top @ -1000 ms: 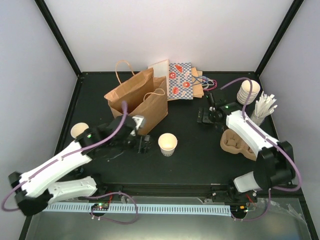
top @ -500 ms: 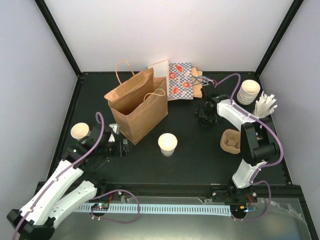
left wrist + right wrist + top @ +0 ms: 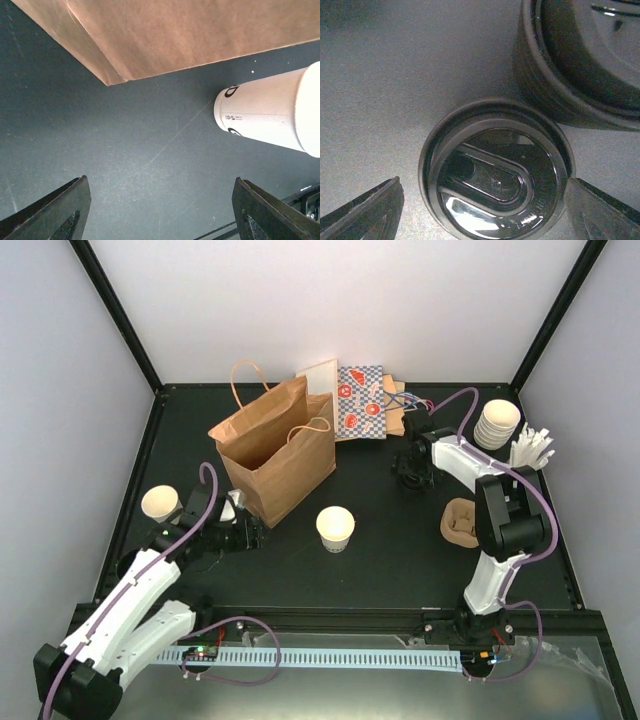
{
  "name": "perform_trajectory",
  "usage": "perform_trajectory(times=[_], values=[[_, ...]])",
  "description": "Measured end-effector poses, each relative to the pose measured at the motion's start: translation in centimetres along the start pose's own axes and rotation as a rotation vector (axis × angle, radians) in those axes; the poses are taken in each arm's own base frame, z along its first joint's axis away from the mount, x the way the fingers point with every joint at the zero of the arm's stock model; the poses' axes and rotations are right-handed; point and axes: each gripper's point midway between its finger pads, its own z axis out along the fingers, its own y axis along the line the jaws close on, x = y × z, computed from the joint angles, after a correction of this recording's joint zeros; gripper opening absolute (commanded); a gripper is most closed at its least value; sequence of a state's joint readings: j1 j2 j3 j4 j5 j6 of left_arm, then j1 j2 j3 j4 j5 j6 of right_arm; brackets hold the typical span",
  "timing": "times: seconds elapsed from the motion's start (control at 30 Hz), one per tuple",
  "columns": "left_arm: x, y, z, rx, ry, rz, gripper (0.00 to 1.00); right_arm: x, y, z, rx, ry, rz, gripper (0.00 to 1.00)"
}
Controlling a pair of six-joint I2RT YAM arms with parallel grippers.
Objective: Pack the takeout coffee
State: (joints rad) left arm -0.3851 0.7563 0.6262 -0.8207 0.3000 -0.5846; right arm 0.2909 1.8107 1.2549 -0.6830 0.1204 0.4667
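**Both grippers open, cup uncapped at centre**

Seen from above, the paper cup [image 3: 335, 528] stands lidless at mid-frame, below and right of the brown bag [image 3: 275, 455]. The left gripper [image 3: 245, 532], at the bag's lower left corner, spreads its jaws wide on nothing. The right gripper [image 3: 410, 468], upper right, straddles a black lid [image 3: 495, 185], jaws wide and clear of it.

Bare worktop [image 3: 145, 150] ahead of the left fingers [image 3: 55, 212]: a clear lane between the brown bag [image 3: 190, 30] and the paper cup [image 3: 270, 117]. On the right it's tight, with the lid stack [image 3: 585, 60] crowding the loose lid [image 3: 495, 180].
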Motion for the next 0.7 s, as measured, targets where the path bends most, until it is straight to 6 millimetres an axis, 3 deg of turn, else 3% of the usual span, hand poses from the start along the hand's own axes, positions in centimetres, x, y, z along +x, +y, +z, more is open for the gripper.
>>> perform_trajectory(times=[0.47,0.7], values=[[-0.32,-0.47,0.80,0.041,-0.012,-0.032,0.80,-0.03,-0.57,1.09,0.021,0.017,0.022,0.91],[-0.26,-0.48,0.87,0.044,-0.010,-0.033,0.80,-0.17,-0.58,1.09,0.020,0.012,0.030,0.79]])
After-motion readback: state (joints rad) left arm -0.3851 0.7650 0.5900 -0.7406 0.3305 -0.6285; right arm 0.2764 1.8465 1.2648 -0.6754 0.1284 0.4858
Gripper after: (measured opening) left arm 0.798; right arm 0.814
